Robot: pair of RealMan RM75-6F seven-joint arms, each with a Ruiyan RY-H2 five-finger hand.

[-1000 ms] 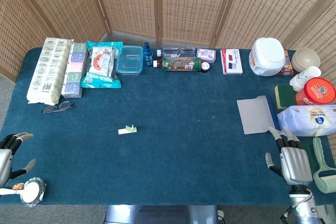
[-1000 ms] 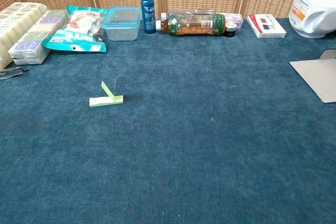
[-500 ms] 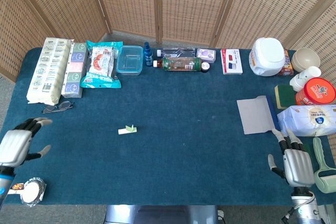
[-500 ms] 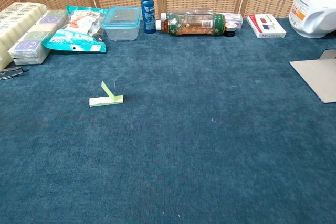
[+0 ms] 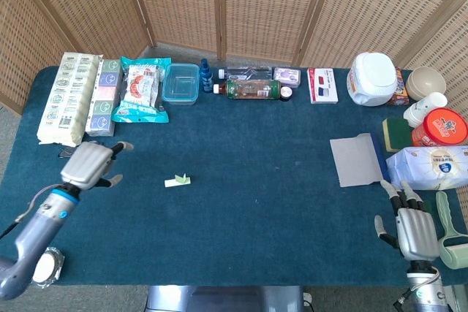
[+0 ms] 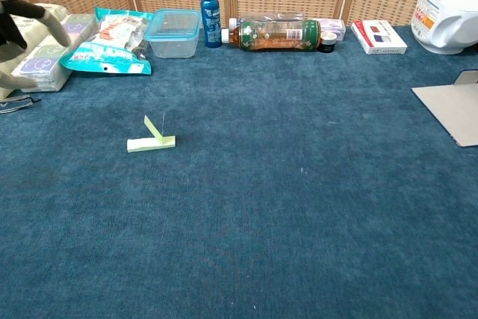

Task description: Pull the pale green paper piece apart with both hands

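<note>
While the pale green paper piece point(image 5: 177, 180) lies untouched on the blue table cloth point(image 5: 256, 202), a little left of the middle of the table, I see one flap of it standing up in the chest view point(image 6: 152, 137). Neither hand touches it.

My left hand point(image 5: 91, 164) hangs over the cloth at about nine o'clock from the paper, near it but clearly apart, fingers spread and holding nothing; in the chest view only its dark fingers point(image 6: 30, 14) show, blurred, at the upper left corner. Just beside it at its ten o'clock lie the glasses point(image 5: 67, 153), partly hidden by the hand.

My right hand point(image 5: 412, 228) sits far off at about four o'clock from the paper, at the near right edge of the table, fingers loosely apart, empty. A green lint roller point(image 5: 452, 242) lies just to its right, and a grey sheet point(image 5: 356, 159) lies at its eleven o'clock.

At twelve o'clock from the paper, along the far edge, stand a clear plastic box point(image 5: 180, 82), a blue spray bottle point(image 5: 206, 76) and a drink bottle on its side point(image 5: 251, 89). Snack packs point(image 5: 139, 90) and a long white package point(image 5: 69, 98) lie towards eleven o'clock.
</note>
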